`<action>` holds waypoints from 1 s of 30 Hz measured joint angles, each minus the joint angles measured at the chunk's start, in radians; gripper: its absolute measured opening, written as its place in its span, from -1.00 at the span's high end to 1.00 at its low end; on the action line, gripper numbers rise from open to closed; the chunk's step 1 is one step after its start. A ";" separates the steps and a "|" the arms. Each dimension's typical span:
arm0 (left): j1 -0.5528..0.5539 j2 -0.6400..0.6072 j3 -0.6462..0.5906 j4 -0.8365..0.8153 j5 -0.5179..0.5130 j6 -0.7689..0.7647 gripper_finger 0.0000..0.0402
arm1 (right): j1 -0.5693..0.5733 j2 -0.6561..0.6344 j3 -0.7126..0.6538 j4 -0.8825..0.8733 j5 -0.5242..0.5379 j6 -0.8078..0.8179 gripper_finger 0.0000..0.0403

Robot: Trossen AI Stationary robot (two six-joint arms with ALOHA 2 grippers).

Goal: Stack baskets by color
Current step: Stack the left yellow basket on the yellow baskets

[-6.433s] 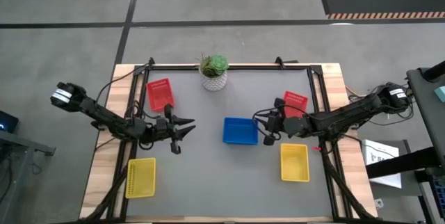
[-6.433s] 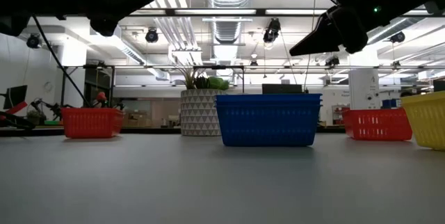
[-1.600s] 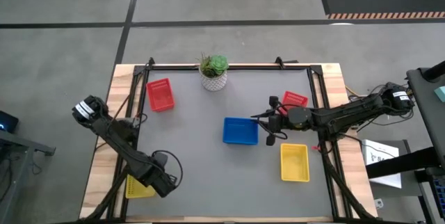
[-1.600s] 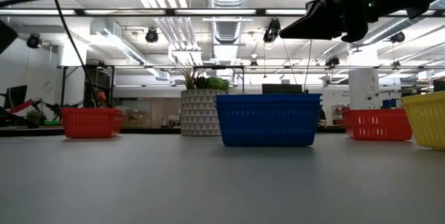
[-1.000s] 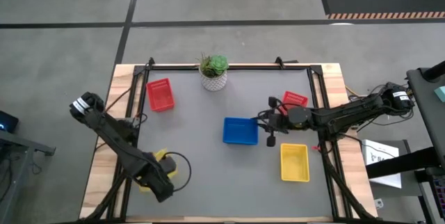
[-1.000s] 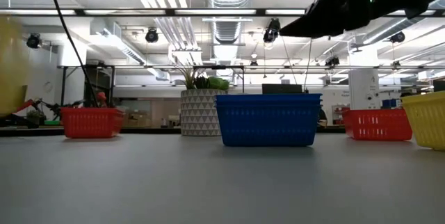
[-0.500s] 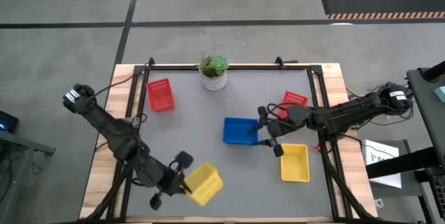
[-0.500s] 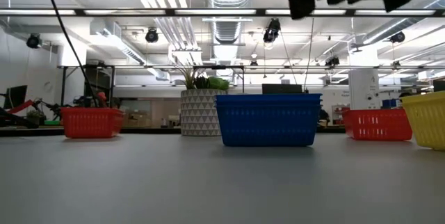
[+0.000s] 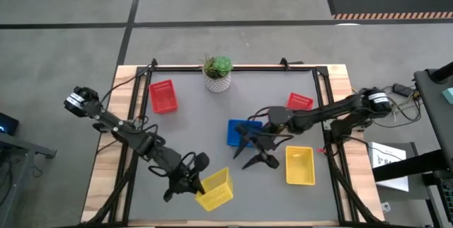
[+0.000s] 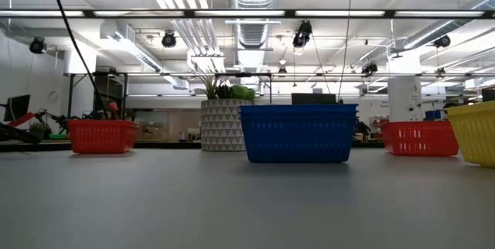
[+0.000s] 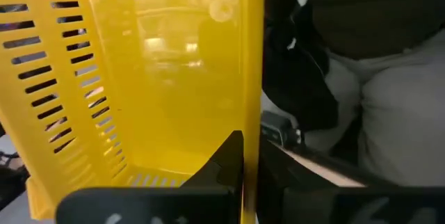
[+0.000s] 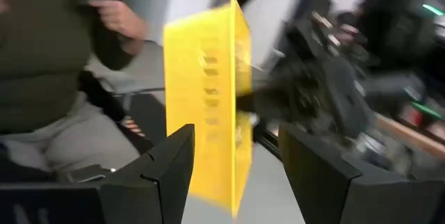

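The left tool (image 9: pixel 191 180) was clamped on a yellow basket (image 9: pixel 215 188) held tilted above the desk (image 9: pixel 212 143); the right tool (image 9: pixel 256 149) hung spread apart beside the blue basket (image 9: pixel 239 130)

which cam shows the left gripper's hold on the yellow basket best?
Left wrist view: the left gripper is shut on the yellow basket, pinching its wall. High view shows the basket tilted and lifted near the front edge; right wrist view shows it blurred; low view misses it.
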 joint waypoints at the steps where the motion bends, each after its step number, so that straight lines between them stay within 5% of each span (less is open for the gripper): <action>1: 0.008 0.002 -0.012 0.006 0.020 0.016 1.00 | 0.000 0.029 0.024 0.000 -0.035 -0.014 0.00; 5: 0.029 0.017 -0.046 0.032 0.058 0.083 1.00 | 0.000 0.133 0.118 -0.004 -0.188 -0.041 0.00; 20: 0.092 0.020 -0.090 0.100 0.087 0.088 1.00 | 0.000 0.367 0.352 -0.002 -0.447 0.025 0.06; 30: 0.107 0.020 -0.090 0.104 0.141 0.040 1.00 | 0.004 0.371 0.359 -0.010 -0.500 -0.018 0.85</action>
